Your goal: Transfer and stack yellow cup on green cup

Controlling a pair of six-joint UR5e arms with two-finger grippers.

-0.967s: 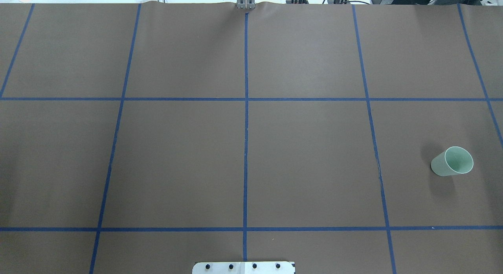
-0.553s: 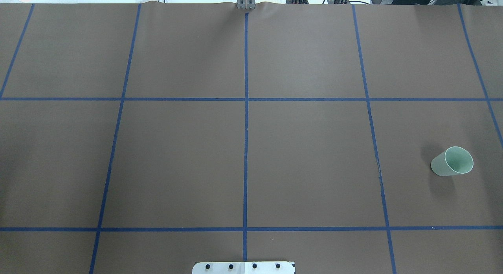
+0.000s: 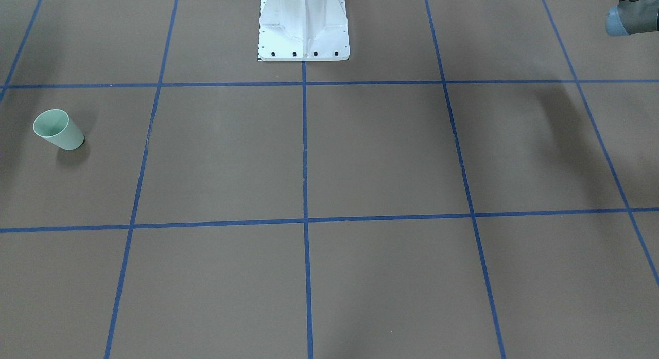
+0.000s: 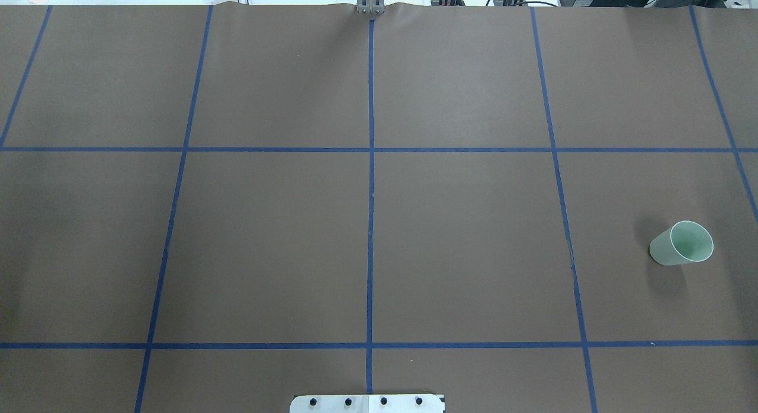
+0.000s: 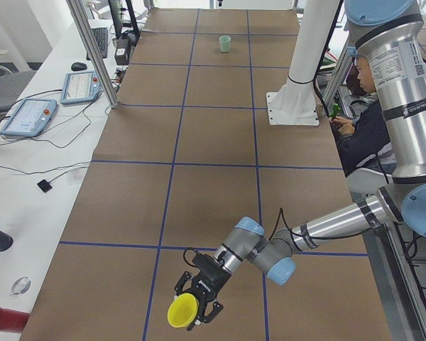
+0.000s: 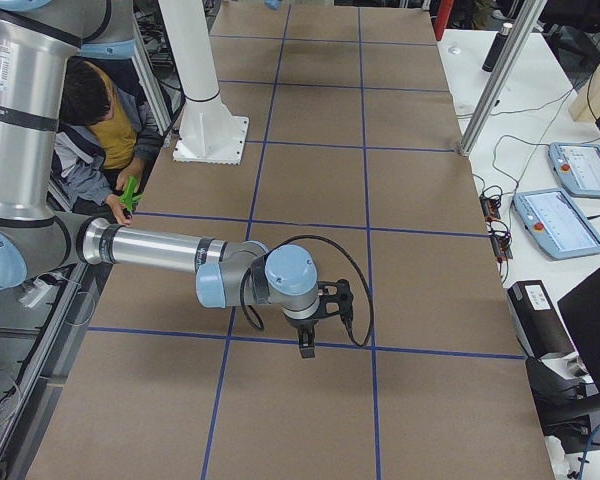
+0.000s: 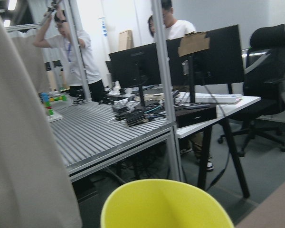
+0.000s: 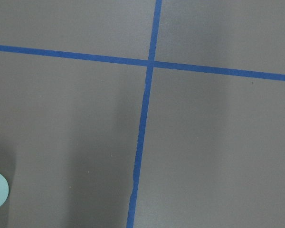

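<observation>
A: How is the light on the table?
B: Even and soft, coming from above. Its brown surface is matte and gives no glare. In the overhead view the green cup throws a faint, wide shadow to its left.
A: Is anything too bright?
B: The white base is nearly washed out in the front-facing view. A broad, soft shadow lies on that view's right side.
A: And the wrist cameras?
B: The left one is soft. The yellow cup at its bottom edge is out of focus, and lamps shine brightly at the top left. The right one is dim and grey, with a dark band left of the blue tape.
</observation>
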